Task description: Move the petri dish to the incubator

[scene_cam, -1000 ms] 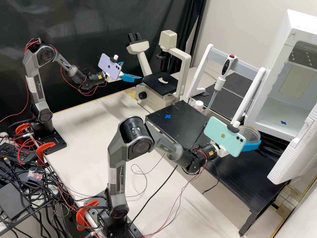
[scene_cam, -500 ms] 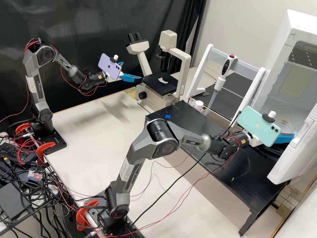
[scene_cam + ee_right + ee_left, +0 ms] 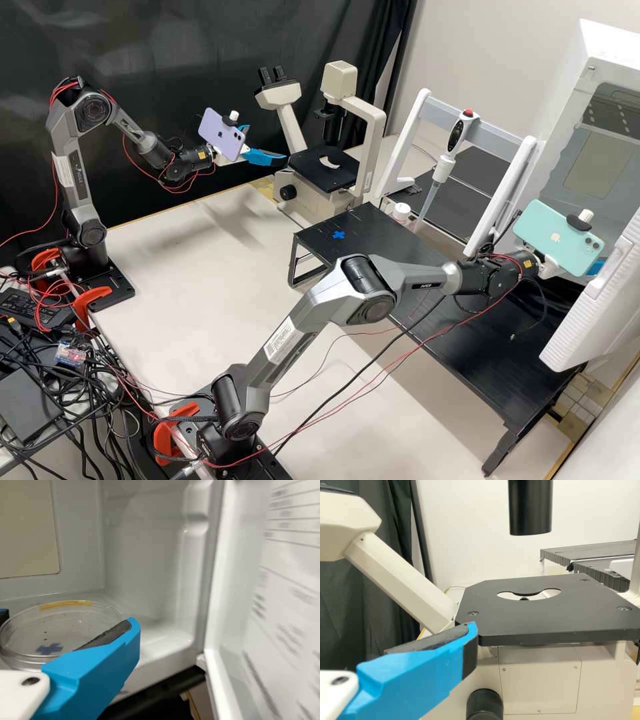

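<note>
In the high view my right gripper [image 3: 595, 267] is at the white incubator's [image 3: 623, 50] open front, partly behind the door and a phone. The right wrist view shows my right gripper [image 3: 68, 619] shut on the clear round petri dish [image 3: 75, 635], one finger on each side. A yellow-brown strip marks the dish's rim, and a blue cross [image 3: 49, 649] shows through it from the incubator floor. Whether the dish touches that floor I cannot tell. My left gripper [image 3: 265, 143] stands open and empty near the microscope; in the left wrist view my left gripper [image 3: 390, 630] is before the stage.
The incubator door [image 3: 593, 307] stands open beside the right gripper. A pipette [image 3: 443, 163] hangs on a white-legged rack behind the black raised platform [image 3: 373, 247]. The microscope [image 3: 323, 167] stands at the back.
The right arm has stretched out rightward, carrying the petri dish from over the black platform to the incubator opening. The left arm has kept still.
</note>
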Controlling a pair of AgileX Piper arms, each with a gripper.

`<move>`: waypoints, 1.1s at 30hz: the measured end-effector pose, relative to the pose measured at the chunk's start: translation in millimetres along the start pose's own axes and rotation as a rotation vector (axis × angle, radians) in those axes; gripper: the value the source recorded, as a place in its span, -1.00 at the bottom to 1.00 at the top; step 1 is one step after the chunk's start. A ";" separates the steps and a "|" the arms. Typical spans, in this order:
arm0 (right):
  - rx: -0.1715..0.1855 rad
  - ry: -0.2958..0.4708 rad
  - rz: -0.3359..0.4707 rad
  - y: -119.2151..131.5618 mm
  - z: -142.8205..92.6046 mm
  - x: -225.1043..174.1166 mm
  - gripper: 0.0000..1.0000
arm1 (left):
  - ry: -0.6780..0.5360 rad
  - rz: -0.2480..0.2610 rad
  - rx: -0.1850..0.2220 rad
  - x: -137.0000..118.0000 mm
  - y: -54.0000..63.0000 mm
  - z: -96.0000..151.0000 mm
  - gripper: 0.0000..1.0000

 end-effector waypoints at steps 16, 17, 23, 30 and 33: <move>-0.081 -0.004 -0.058 -27.0 -1.0 20.8 -1.00 | 0.000 0.000 0.000 0.0 0.0 0.0 1.00; -0.076 -0.003 -0.057 -26.9 -1.0 21.3 -1.00 | 0.000 0.000 0.000 0.0 0.0 0.0 1.00; -0.076 -0.002 -0.054 -26.8 -0.9 22.4 1.00 | 0.000 0.000 0.000 0.0 0.0 0.0 1.00; -0.075 -0.010 -0.061 -30.5 3.1 24.0 1.00 | 0.000 0.000 0.000 0.0 0.0 0.0 1.00; -0.075 -0.011 -0.062 -31.1 3.7 24.2 1.00 | 0.000 0.000 0.000 0.0 0.0 0.0 1.00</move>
